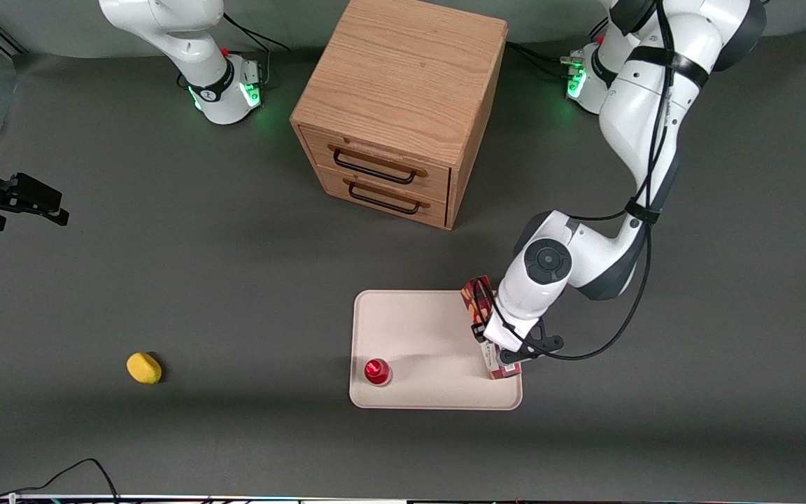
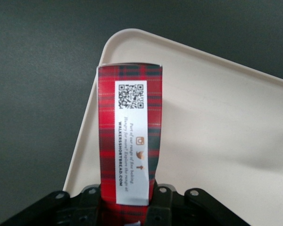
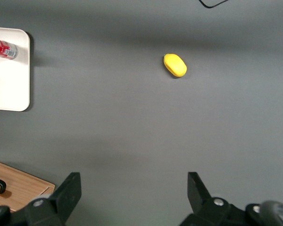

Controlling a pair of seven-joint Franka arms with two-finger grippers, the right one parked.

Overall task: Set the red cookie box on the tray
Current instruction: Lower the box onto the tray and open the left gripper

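Observation:
The red cookie box point(image 1: 478, 297) is a long slim tartan-red carton with cookie pictures. It sits along the edge of the cream-white tray point(image 1: 424, 329) that faces the working arm's end of the table. My gripper point(image 1: 500, 353) is over the middle of the box. The wrist view shows the box point(image 2: 129, 136), white label up, clamped between the black fingers of the gripper point(image 2: 129, 207), with the tray point(image 2: 217, 141) beneath. The gripper is shut on the box. I cannot tell whether the box rests on the tray.
A small red-capped bottle point(image 1: 377, 371) stands on the tray's near corner toward the parked arm. A yellow lemon-like object point(image 1: 144, 367) lies on the grey mat toward the parked arm's end. A wooden two-drawer cabinet point(image 1: 403, 105) stands farther from the front camera than the tray.

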